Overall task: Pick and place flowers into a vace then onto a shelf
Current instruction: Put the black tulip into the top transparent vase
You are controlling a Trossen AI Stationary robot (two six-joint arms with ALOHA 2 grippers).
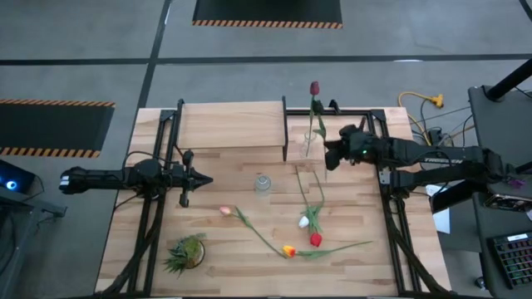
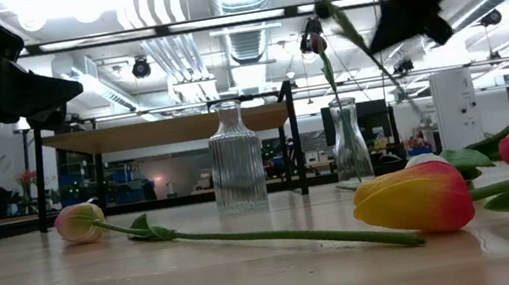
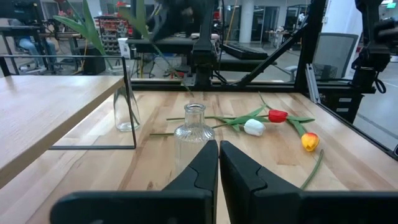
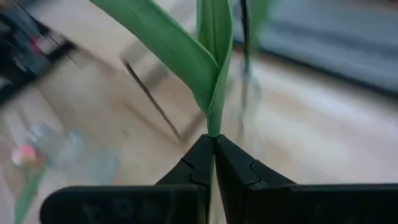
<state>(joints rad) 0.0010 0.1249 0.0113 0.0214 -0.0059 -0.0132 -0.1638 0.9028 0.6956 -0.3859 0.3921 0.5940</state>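
My right gripper (image 1: 327, 158) is raised beside the shelf's (image 1: 231, 124) right end and is shut on the dark maroon tulip (image 1: 314, 87). In the low view the tulip's stem (image 2: 331, 91) runs down to the right of the smooth clear vase (image 2: 350, 143); its end is outside. The pink (image 1: 224, 211), white (image 1: 304, 222), red (image 1: 316, 239) and orange-yellow (image 1: 288, 251) tulips lie flat on the table. My left gripper (image 1: 204, 178) is shut and hovers left of the ribbed vase (image 1: 263, 184). My right gripper pinches the maroon tulip between its two fingers at the green place where a leaf folds around the stem (image 4: 214, 127). The leaves (image 4: 186, 56) spread away beyond the fingertips. The tulip is lifted off the table, head (image 2: 315, 40) uppermost and leaning toward the far edge.
The shelf stands on thin black legs (image 3: 127, 81) at the table's far side, with the smooth vase just off its right end. A short spiky tuft plant (image 1: 184, 253) sits near the near left corner. Bare planks lie between the ribbed vase and the tulips.
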